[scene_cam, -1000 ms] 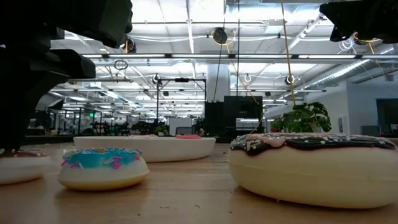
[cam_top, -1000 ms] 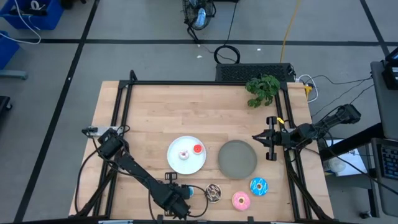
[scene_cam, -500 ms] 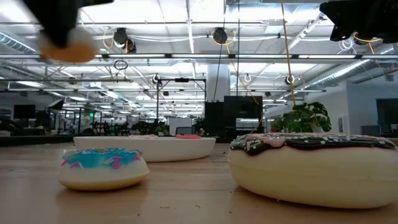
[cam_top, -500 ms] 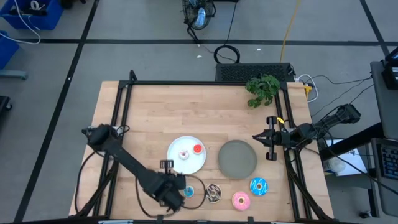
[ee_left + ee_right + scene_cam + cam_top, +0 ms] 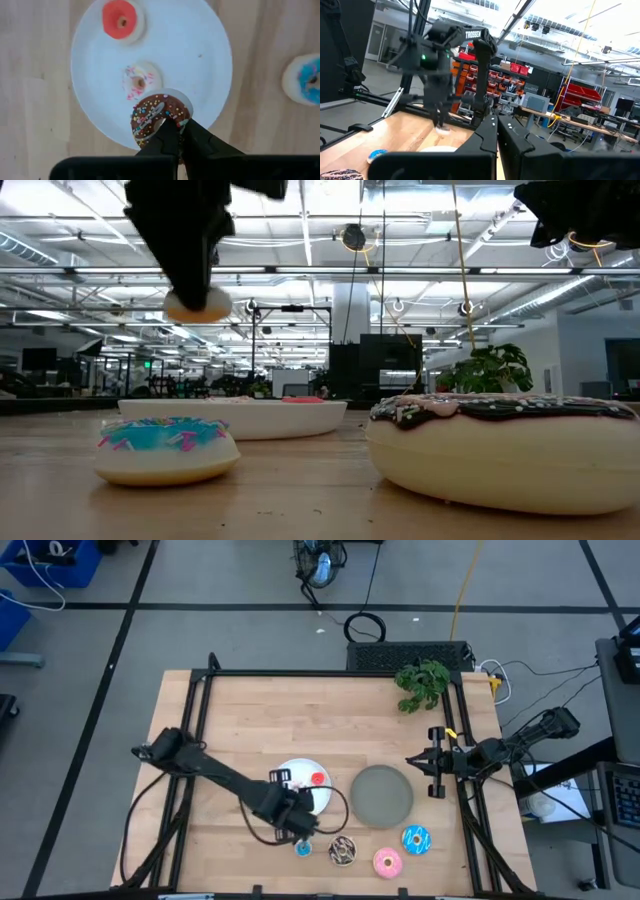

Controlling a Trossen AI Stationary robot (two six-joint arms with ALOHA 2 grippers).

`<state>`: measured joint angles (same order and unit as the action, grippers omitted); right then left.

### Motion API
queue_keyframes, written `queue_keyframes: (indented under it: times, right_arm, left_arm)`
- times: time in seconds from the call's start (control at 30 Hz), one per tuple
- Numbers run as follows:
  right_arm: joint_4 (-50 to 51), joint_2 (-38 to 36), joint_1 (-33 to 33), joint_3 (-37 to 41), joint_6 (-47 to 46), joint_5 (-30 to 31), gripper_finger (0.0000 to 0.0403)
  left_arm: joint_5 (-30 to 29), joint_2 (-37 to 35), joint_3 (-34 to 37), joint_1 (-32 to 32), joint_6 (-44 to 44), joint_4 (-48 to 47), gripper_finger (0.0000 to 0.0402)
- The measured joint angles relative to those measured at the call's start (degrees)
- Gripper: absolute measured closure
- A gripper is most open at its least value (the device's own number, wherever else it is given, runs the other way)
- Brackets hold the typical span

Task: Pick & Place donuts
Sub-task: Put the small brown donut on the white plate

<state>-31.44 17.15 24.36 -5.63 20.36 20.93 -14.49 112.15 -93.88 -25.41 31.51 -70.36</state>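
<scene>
My left gripper (image 5: 172, 131) is shut on a tiny brown sprinkled donut (image 5: 156, 116), held in the air (image 5: 197, 303) over the left part of the white plate (image 5: 318, 802). A red donut (image 5: 120, 19) and a pale pink one (image 5: 140, 82) lie flat on that plate. On the table near the front edge rest the tiny blue donut (image 5: 303, 848), the chocolate-drizzled donut (image 5: 343, 850), the pink donut (image 5: 387, 862) and the blue sprinkled donut (image 5: 416, 839). My right gripper (image 5: 412, 761) waits shut at the table's right side. My left gripper pinches the brown donut between its two fingers (image 5: 167, 137) at the ring's edge (image 5: 169, 121) nearest the wrist, coming from above and pointing down. The donut is lifted clear of table and plate and lies roughly level below the fingers (image 5: 197, 303).
A grey plate (image 5: 381, 794) sits right of the white plate. A green plant (image 5: 422, 683) stands at the far right corner. A black frame (image 5: 200, 710) runs along the table's left, far and right sides. Bare wood lies across the far half.
My left gripper has risen from the table near the front edge with the brown donut in its fingers, and has carried it toward the far edge and slightly right, until it hangs over the white plate's left part. The other donuts have stayed put.
</scene>
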Motion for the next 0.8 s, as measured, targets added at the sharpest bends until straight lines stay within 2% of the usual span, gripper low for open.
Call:
queue_keyframes:
  times: [0.23, 0.43, 0.67, 0.8]
  right_arm:
    - [0.01, 0.00, 0.00, 0.00, -0.11, 0.00, 0.0403]
    - [0.00, 0.02, 0.00, 0.00, -0.11, 0.02, 0.0403]
    - [0.00, 0.01, 0.00, 0.00, -0.11, 0.00, 0.0403]
    - [0.00, 0.01, 0.00, 0.00, -0.11, 0.00, 0.0403]
  left_arm:
    - [7.18, 2.69, 5.62, 1.43, -4.34, 6.62, 0.0370]
    - [7.99, 2.91, 10.04, 2.07, -4.40, 8.07, 0.0393]
    - [10.00, 2.89, 12.21, 2.56, -4.24, 10.91, 0.0369]
    - [9.97, 2.89, 12.10, 2.58, -4.41, 10.86, 0.0380]
